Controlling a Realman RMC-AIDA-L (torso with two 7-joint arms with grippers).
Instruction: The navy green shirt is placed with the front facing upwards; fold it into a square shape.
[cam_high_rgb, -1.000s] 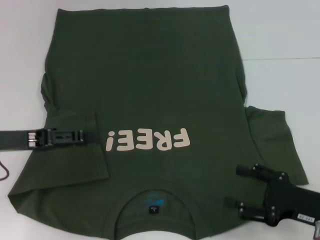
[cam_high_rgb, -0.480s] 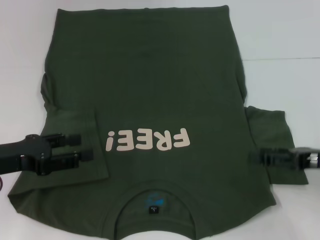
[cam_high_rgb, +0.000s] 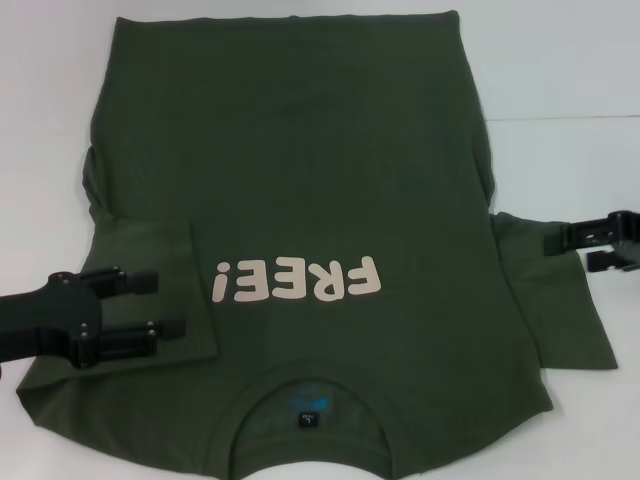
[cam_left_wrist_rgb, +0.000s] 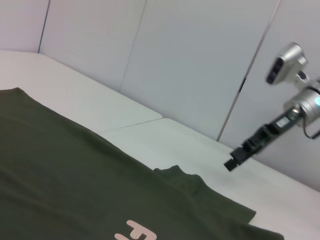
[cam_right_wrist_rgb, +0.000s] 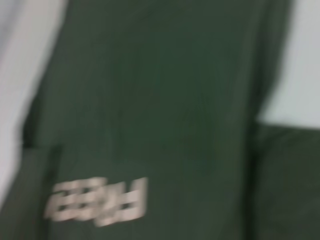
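The navy green shirt (cam_high_rgb: 300, 160) lies flat on the white table with its front up. Its cream "FREE!" print (cam_high_rgb: 297, 280) and the collar with a dark label (cam_high_rgb: 309, 418) are at the near side. The left sleeve (cam_high_rgb: 150, 250) is folded in onto the body. The right sleeve (cam_high_rgb: 555, 310) lies spread out. My left gripper (cam_high_rgb: 170, 305) is open and empty over the folded left sleeve. My right gripper (cam_high_rgb: 566, 252) is open and empty over the right sleeve's far edge. It also shows in the left wrist view (cam_left_wrist_rgb: 235, 160). The right wrist view shows the shirt (cam_right_wrist_rgb: 165, 100) blurred.
The white table (cam_high_rgb: 560, 80) shows around the shirt at the left, right and far sides. A seam in the table runs at the right (cam_high_rgb: 560, 118). Grey wall panels (cam_left_wrist_rgb: 200, 60) stand behind the table.
My right gripper has moved from the shirt's near right shoulder out and farther away, to the right sleeve's far edge. My left gripper has turned and shifted a little nearer on the folded left sleeve.
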